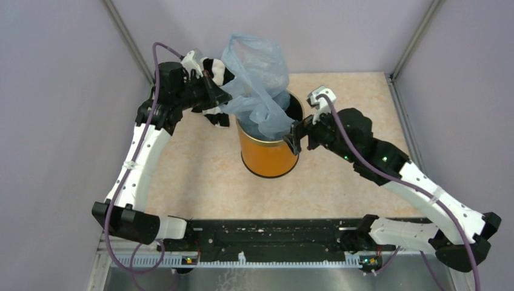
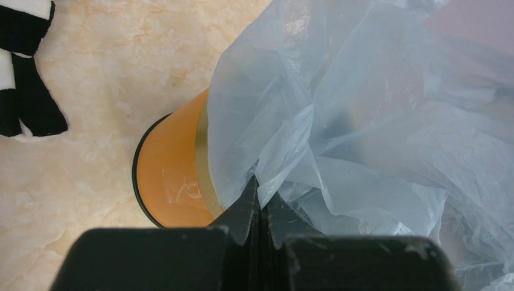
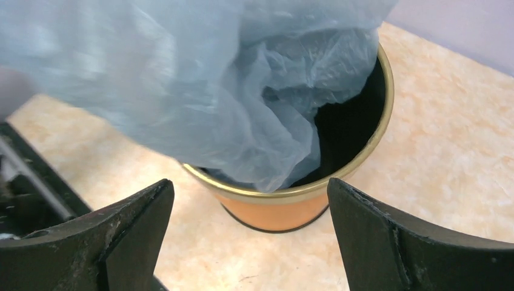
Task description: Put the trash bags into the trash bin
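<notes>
The light-blue trash bag (image 1: 257, 76) hangs half in the orange trash bin (image 1: 267, 156), its lower end down in the black inside and its upper part billowing above the rim. My left gripper (image 1: 222, 92) is shut on a fold of the bag (image 2: 363, 121) at the bin's left, fingertips pinched together (image 2: 260, 189) over the bin wall (image 2: 170, 176). Just off the bin's right side, my right gripper (image 1: 293, 138) stands wide open with nothing between its fingers (image 3: 248, 197). It looks down at the bin's gold rim (image 3: 276, 193) and the bag (image 3: 212, 91).
A black-and-white striped cloth (image 1: 215, 73) lies on the marbled table behind my left gripper and shows in the left wrist view as well (image 2: 24, 79). Grey walls enclose the table on the left, back and right. A black rail (image 1: 273, 233) runs along the near edge.
</notes>
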You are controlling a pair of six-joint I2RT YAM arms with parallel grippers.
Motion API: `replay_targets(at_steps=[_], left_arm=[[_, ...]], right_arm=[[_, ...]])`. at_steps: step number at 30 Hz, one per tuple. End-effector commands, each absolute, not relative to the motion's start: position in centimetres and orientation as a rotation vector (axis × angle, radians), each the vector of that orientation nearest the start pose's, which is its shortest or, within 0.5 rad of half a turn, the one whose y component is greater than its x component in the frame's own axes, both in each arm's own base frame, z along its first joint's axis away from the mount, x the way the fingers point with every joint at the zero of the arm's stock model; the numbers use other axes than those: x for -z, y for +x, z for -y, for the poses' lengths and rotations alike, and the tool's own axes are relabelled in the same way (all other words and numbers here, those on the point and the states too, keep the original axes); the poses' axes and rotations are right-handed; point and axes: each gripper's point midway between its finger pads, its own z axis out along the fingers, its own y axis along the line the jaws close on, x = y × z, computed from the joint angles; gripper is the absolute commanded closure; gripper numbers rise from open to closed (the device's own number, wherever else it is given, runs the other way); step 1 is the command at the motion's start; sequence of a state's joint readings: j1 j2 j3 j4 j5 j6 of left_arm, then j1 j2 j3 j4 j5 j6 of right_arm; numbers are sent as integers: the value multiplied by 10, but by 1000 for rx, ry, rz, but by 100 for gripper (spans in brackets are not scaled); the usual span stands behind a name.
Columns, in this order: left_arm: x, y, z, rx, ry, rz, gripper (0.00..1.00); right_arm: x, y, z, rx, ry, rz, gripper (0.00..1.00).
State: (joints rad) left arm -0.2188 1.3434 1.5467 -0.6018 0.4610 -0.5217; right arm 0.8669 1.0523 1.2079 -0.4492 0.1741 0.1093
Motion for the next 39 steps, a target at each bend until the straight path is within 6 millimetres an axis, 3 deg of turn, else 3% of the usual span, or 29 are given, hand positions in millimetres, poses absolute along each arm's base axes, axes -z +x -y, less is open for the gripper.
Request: replay_targets(at_steps=[1,5,8,12,16,20,23,25,32,36,39], left_arm=[[-382,336,181,953,80,-1969,100],[-374,326,184,952,104,-1985,100],[-372,319,186,957,120,-1989,100],[-370,310,190,942,143,-2004,100],[-361,309,188,917,145,-2029,100],[-347,313,185,876,135,-2062,100],[-337,316,183,855,129,-2083,100],[-334,317,183,853,127,-2090,100],[-338,311,184,867,135,-2084,100],[-336,306,182,861,146,-2095,100],[-336,302,184,864,153,-2097,100]], right_arm=[[-385,210,-247,-700,-603,-1696,2],[-425,202,-253,-791,-580,-1628,2],[-433,206,-268,-824,-599,-1622,3],[-402,223,-282,-764,-600,-1696,13],[-358,239,-285,-702,-553,-1770,36],[-316,248,-275,-619,-494,-1845,58],[-309,248,-265,-579,-463,-1865,61],[-321,245,-261,-594,-450,-1843,55],[-386,228,-255,-682,-475,-1732,22],[-422,223,-260,-734,-496,-1660,14],[-445,239,-257,-662,-458,-1626,11]])
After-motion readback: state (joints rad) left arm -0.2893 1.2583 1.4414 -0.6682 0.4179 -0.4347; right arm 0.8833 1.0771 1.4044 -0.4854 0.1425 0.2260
